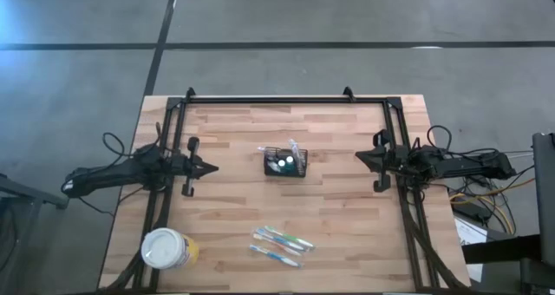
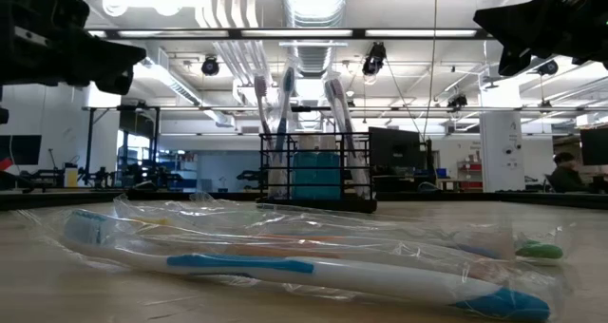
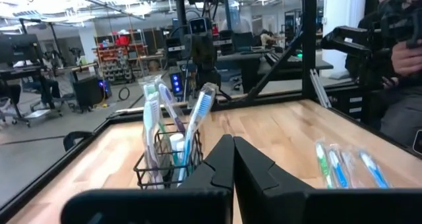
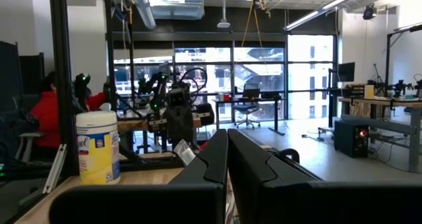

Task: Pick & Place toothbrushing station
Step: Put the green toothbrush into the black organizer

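The black wire-mesh basket [image 1: 285, 164] stands upright on its base in the middle of the wooden table, with toothbrushes and tubes sticking up out of it; it also shows in the low view [image 2: 316, 176] and the left wrist view [image 3: 168, 159]. My left gripper [image 1: 212, 167] is shut and empty, left of the basket and clear of it; its fingertips show in its own view [image 3: 233, 140]. My right gripper [image 1: 359, 157] is shut and empty, right of the basket; its fingertips show in its own view [image 4: 227, 133].
Several wrapped toothbrushes [image 1: 281, 245] lie flat near the table's near edge, close in the low view [image 2: 285, 256]. A round white-lidded yellowish tub [image 1: 166, 249] stands at the near left corner. A black frame [image 1: 286, 100] runs along the table's far edge and sides.
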Available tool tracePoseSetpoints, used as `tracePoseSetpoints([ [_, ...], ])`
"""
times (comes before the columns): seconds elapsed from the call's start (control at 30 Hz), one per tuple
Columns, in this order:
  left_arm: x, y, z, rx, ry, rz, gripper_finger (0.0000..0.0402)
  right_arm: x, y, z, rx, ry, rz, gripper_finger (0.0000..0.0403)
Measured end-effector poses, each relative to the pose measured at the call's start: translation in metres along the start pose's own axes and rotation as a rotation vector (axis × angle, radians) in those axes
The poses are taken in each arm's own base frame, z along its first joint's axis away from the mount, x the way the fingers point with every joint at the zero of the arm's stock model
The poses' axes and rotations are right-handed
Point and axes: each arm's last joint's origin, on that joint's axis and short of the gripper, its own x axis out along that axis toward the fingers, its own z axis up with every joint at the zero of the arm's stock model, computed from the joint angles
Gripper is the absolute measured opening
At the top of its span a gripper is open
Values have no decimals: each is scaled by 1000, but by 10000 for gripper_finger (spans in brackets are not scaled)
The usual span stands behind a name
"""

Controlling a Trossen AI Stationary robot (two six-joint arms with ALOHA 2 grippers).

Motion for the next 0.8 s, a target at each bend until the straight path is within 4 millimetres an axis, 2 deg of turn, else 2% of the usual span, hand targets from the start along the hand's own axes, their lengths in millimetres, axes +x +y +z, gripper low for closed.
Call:
tracePoseSetpoints([
  [0.4,1,0,-2,-35,1,4,3,0,1,0,40,2,26,8],
  [0.57,1,1,-3,-32,8,25,3,4,4,17,54,-16,97,8],
  [0.67,1,1,-3,-27,9,25,3,11,5,30,61,83,95,8],
  [0.8,1,1,-4,-36,12,24,3,29,8,48,107,305,68,8],
])
